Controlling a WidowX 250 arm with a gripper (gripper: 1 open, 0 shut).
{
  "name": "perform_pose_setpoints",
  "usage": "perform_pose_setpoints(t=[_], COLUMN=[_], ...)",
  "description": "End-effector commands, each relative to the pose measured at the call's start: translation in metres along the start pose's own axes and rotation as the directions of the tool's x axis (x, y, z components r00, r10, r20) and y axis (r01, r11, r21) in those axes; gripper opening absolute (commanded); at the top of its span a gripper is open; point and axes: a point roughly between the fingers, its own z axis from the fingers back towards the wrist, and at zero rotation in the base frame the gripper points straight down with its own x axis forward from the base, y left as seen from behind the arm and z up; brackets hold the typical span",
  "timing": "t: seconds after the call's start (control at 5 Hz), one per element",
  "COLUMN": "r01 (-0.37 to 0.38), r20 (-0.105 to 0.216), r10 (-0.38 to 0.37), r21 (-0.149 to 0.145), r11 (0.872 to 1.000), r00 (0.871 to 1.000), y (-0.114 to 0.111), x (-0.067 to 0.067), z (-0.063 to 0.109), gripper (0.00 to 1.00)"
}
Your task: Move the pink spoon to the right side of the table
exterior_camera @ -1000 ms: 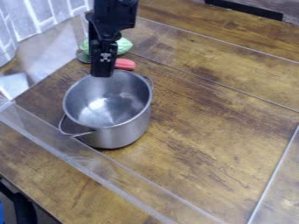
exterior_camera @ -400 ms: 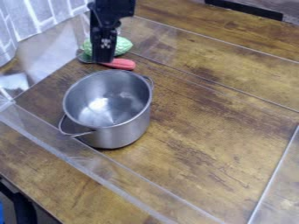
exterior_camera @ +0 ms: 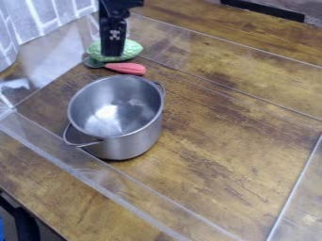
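Observation:
The pink spoon (exterior_camera: pixel 127 68) lies flat on the table (exterior_camera: pixel 227 104) at the back left, just behind the steel pot (exterior_camera: pixel 116 115). Its left end runs under my gripper (exterior_camera: pixel 112 50), which hangs just above and to the left of it. The black fingers point down over the spoon's left end, and I cannot make out whether they are open or shut. Nothing looks held. A green knobbly item (exterior_camera: pixel 93 53) sits right behind the gripper, partly hidden by it.
The steel pot stands upright at the left, its grey handle (exterior_camera: pixel 78 137) pointing to the front left. Clear glossy strips (exterior_camera: pixel 120 193) cross the wood. A grey cloth (exterior_camera: pixel 44 52) covers the back left corner. Bare wood stretches across the right half.
My gripper has moved away from the pot toward the back and slightly left, uncovering more of the pink spoon. The spoon and the pot have stayed put.

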Motion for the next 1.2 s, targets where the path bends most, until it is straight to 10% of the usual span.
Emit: perform_pose_setpoints(t=[0.0, 0.2, 0.6, 0.8, 1.0], r01=[0.018, 0.084, 0.17, 0.261, 0.355], r20=[0.049, 0.061, 0.07, 0.072, 0.073], r10=[-0.021, -0.087, -0.175, -0.266, -0.36], r21=[0.056, 0.063, 0.07, 0.074, 0.081], r11=[0.998, 0.995, 0.983, 0.963, 0.932], r00=[0.999, 0.994, 0.982, 0.961, 0.93], y=[0.016, 0.018, 0.029, 0.034, 0.04], x=[0.01, 0.008, 0.001, 0.012, 0.025], z=[0.004, -0.003, -0.008, -0.019, -0.03], gripper=[1.0, 0.0, 0.0, 1.0, 1.0])
